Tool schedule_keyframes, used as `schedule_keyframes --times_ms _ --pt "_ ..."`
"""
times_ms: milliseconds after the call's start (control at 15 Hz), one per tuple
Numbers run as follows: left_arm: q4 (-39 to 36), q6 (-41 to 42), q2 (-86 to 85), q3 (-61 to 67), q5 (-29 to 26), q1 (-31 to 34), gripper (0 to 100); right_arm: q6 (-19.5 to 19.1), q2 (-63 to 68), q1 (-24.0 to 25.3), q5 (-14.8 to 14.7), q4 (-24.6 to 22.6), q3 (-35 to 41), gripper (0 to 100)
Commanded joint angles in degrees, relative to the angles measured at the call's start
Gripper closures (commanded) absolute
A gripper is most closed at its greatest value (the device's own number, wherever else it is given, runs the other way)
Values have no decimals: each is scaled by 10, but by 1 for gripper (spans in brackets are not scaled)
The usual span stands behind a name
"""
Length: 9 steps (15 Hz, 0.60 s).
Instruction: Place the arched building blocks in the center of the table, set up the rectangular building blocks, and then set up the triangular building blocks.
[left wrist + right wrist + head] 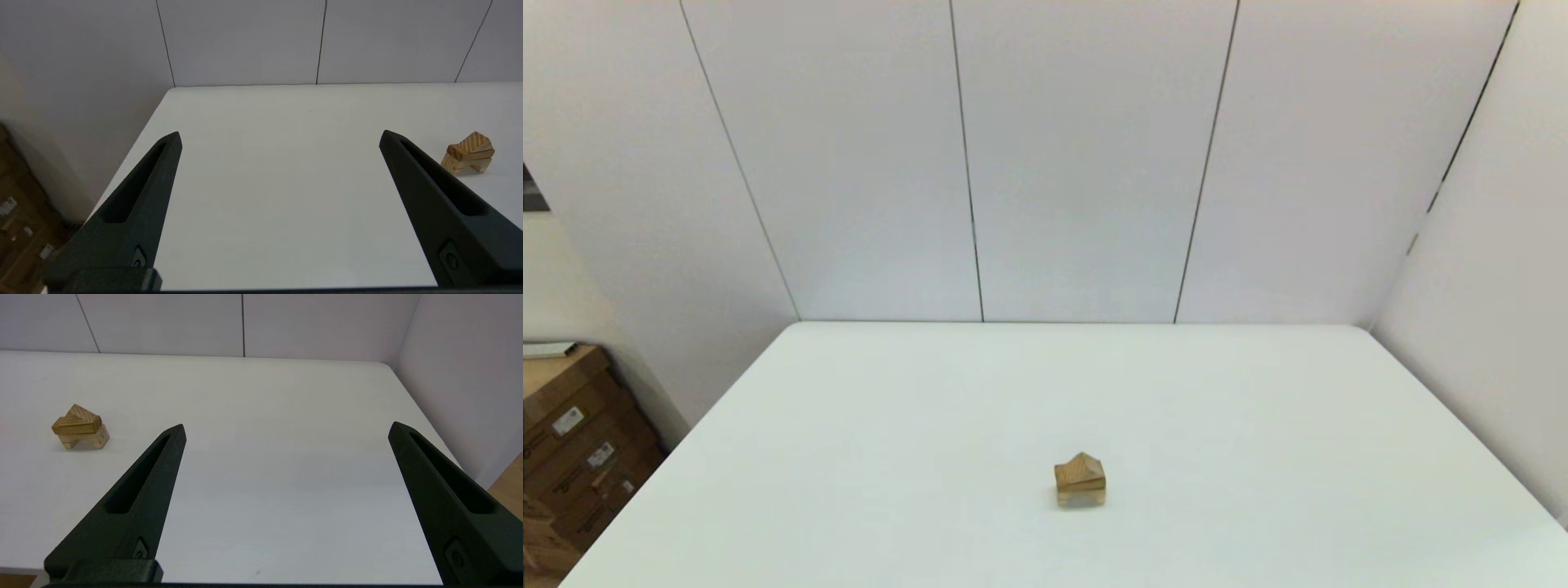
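- On the white table (1258, 425), seen from the head camera, a small wooden stack stands near the middle: the arch block (1081, 496) at the bottom, the flat bar (1078, 481) across it, the triangle block (1082, 465) peaked on top. Neither arm shows in this view; both look parked near the table's front edge.
- From the left wrist camera, the left gripper (280, 136) hangs over bare tabletop with its two black fingers spread wide and nothing between them. The stack sits well apart from it, beyond one finger: the arch block (470, 164) with its hollow facing down, the bar (470, 152) lying on it, the triangle (474, 141) above.
- From the right wrist camera, the right gripper (288, 428) is likewise spread wide and empty, well clear of the stack. The arch (88, 440), bar (75, 424) and triangle (83, 412) read as one small house.
- Judging by how the pieces lie, all three placing steps look finished. No further grasp seems called for; the arms need only stay clear so the bar and triangle are not knocked off.
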Motion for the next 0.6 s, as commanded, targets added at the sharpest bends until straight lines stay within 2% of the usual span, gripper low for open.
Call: schedule_keyframes --times_ms 67,267,333,400,467,533,600 --pt "16 -153 1 1 0 0 0 0 0 0 0 0 1 0" --pt "26 -578 0 1 12 0 0 0 0 0 0 0 1 0" --pt "12 -640 1 -1 -26 0 0 0 0 0 0 0 1 0" --pt "-4 -519 0 1 -26 0 0 1 0 0 0 0 1 0" --pt "15 -391 0 1 -24 0 0 1 0 0 0 0 1 0" --pt "21 -389 0 1 16 0 0 1 0 0 0 0 1 0" --pt "14 -324 0 1 28 0 0 1 0 0 0 0 1 0"
